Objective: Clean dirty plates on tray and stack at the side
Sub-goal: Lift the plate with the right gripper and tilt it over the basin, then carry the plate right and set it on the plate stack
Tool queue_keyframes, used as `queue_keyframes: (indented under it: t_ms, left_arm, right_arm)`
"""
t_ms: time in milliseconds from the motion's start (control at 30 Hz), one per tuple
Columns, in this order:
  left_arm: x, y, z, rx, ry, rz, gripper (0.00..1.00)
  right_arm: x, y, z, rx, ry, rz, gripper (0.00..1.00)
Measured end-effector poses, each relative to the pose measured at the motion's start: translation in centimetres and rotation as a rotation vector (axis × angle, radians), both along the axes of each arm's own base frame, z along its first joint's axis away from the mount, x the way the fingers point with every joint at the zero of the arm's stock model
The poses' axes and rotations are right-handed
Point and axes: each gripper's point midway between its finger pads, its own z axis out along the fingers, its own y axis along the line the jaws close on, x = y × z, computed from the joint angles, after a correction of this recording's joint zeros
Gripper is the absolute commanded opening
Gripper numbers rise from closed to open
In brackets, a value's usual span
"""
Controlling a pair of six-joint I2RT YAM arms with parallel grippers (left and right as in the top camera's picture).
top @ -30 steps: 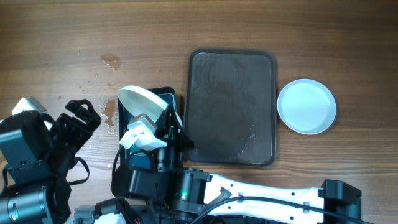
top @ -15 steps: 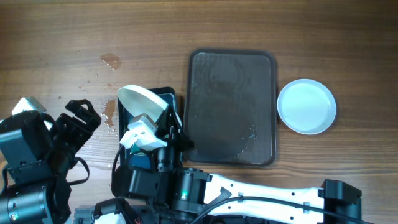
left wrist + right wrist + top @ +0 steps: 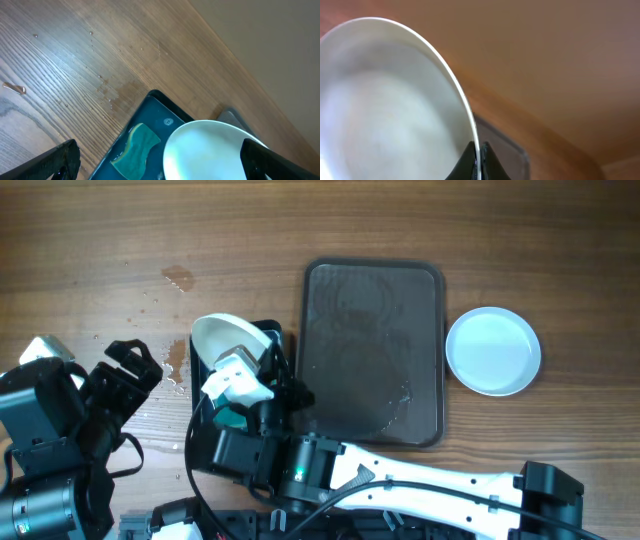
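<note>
the left claw [image 3: 130,370] is seen at the far left, held above the tabletop [image 3: 80,230]. its fingers are spread wide and nothing is gripped between them. beyond it and a little to its right, water drops [image 3: 178,277] are scattered on the wood.

further right, the held plate [image 3: 225,337] is pinched at its rim by the right claw [image 3: 477,159], whose fingers are closed tight on the thin edge. the plate is tilted up and away from that claw, over the blue tray [image 3: 150,107]. the green sponge [image 3: 136,147] lies in that tray, just below the plate's lower edge. no blue smear is made out on the plate's face, though the right wrist view is blurred, so the wiping is judged finished or nearly so.

just to the right of the right claw, the brown tray [image 3: 373,350] is found bare of plates, with only wet marks on its floor. beyond the tray, well apart from the claw, a clean plate [image 3: 493,352] is set on the tabletop. whether one plate or two are stacked there cannot be told from above.

the task is judged to be near its end: every plate is off the brown tray. what is left is for the held plate to be carried across the tray and laid on the clean plate at the side.
</note>
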Motion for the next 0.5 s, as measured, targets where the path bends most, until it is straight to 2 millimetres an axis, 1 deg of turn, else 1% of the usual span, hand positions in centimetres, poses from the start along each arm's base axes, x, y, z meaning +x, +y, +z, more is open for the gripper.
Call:
queue_keyframes:
  t_ms: [133, 200, 233, 300, 333, 400, 433, 500]
  left_arm:
    - [0.0, 0.0, 0.0, 0.000, 0.000, 0.000, 1.00]
    - [0.0, 0.0, 0.0, 0.000, 0.001, 0.000, 1.00]
    - [0.0, 0.0, 0.0, 0.000, 0.000, 0.000, 1.00]
    - [0.0, 0.0, 0.0, 0.000, 0.000, 0.000, 1.00]
    - [0.0, 0.0, 0.0, 0.000, 0.001, 0.000, 1.00]
    - [0.0, 0.0, 0.0, 0.000, 0.000, 0.000, 1.00]
    - [0.0, 0.0, 0.0, 0.000, 0.001, 0.000, 1.00]
    - [0.0, 0.0, -0.1, -0.001, 0.003, 0.000, 1.00]
  right_arm:
    - [0.8, -0.6, -0.2, 0.042, 0.012, -0.031, 0.04]
    - [1.2, -1.2, -1.5, 0.056, 0.070, -0.038, 0.04]
    - [1.5, -1.4, -2.5, 0.090, 0.122, -0.041, 0.04]
    - [2.6, -1.8, -5.4, 0.218, 0.308, -0.051, 0.04]
    - [3.5, -2.1, -6.9, 0.308, 0.420, -0.066, 0.05]
    - [5.6, -2.8, -8.8, 0.463, 0.612, -0.081, 0.04]
    - [6.5, -3.4, -9.3, 0.533, 0.703, -0.077, 0.04]
    - [7.6, -4.5, -8.7, 0.633, 0.795, -0.057, 0.04]
